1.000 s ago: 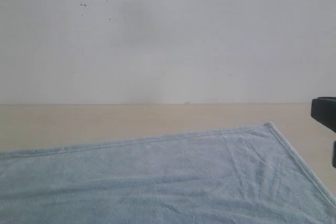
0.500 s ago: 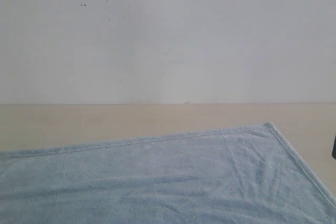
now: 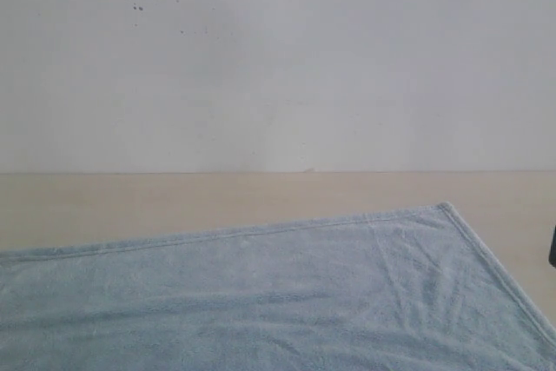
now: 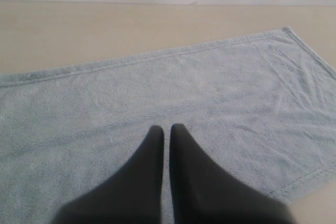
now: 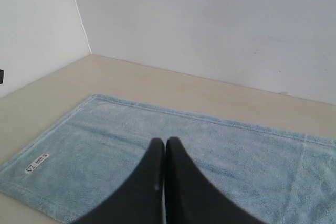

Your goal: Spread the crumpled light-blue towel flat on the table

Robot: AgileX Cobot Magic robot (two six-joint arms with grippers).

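Now the pale light-blue fluffy terry towel (image 3: pixel 261 301) lies flat on the wide light-beige table (image 3: pixel 130 202). Black left gripper (image 4: pixel 166 129) and black right gripper (image 5: pixel 165 142) hang above the table, jaws together, empty.

Left gripper (image 4: pixel 166 128), right gripper (image 5: pixel 165 141): matte black, smooth, wedge-shaped, narrowing to blunt ends.
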